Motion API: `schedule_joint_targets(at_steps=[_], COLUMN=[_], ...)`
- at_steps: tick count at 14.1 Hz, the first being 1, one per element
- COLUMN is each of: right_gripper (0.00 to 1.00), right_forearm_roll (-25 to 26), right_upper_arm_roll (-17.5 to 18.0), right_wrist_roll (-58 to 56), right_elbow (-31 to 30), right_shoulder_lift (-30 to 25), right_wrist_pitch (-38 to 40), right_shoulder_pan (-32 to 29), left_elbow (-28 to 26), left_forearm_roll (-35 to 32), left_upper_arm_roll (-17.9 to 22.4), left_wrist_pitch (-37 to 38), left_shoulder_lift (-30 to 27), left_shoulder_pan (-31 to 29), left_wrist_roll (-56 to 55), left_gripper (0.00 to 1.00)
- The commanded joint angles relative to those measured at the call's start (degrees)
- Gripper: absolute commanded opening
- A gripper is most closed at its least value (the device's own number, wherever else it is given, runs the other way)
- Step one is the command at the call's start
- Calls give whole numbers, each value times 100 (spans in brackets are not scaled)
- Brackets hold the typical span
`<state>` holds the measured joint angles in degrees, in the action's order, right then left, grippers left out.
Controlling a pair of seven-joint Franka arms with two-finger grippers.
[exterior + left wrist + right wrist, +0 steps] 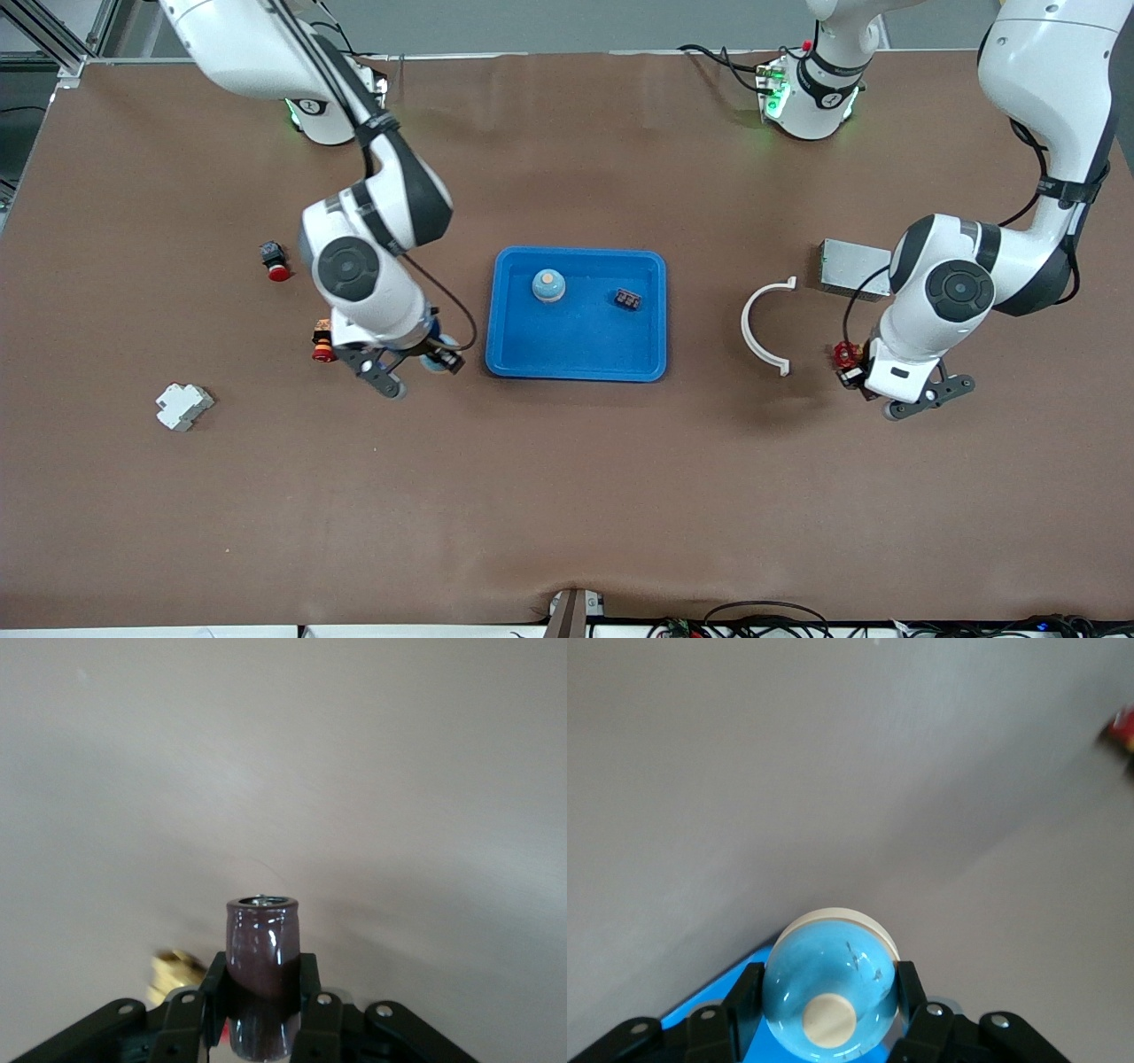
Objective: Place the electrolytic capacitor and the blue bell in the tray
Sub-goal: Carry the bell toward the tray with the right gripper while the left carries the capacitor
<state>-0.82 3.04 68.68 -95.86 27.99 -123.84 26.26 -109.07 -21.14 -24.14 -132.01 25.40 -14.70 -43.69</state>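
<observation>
The blue tray (576, 354) lies mid-table. In it are a blue bell (548, 285) and a small black part (628, 299). My right gripper (416, 368) is just off the tray's edge toward the right arm's end, shut on a second blue bell (437, 356). In the right wrist view this bell (824, 970) sits between the fingers (744, 992), with a tray corner (713, 1001) beneath. My left gripper (926, 399) is at the left arm's end of the table. It is shut on the dark brown electrolytic capacitor (260, 943), which is hidden in the front view.
A white curved piece (755, 347) and a grey metal box (852, 268) lie between the tray and the left arm. A red part (846, 354) sits by the left gripper. A red button (275, 262), an orange-red button (322, 342) and a white block (183, 406) lie toward the right arm's end.
</observation>
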Motion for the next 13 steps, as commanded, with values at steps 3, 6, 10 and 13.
schedule_joint_targets(at_steps=[3, 6, 10, 13], right_gripper=[0, 0, 0, 0], right_forearm_roll=[56, 56, 73, 91], right_upper_arm_roll=[-75, -75, -84, -102], right_wrist_roll=[1427, 1823, 2350, 2518], right_elbow=[-90, -90, -73, -12], right_shoulder_lift=[65, 223, 601, 847], right_wrist_pitch=[-483, -667, -1080, -1160], right_shoulder_pan=[634, 827, 1135, 1293], left_elbow=[237, 316, 553, 703], left_forearm_roll=[953, 953, 953, 953], left_upper_arm_roll=[-415, -574, -583, -583], left_wrist_pitch=[333, 342, 526, 606], left_shoulder_lift=[0, 35, 158, 307], left_shoulder_pan=[11, 177, 634, 950], left_wrist_roll=[-157, -735, -1439, -2037], left_gripper=[0, 0, 0, 0])
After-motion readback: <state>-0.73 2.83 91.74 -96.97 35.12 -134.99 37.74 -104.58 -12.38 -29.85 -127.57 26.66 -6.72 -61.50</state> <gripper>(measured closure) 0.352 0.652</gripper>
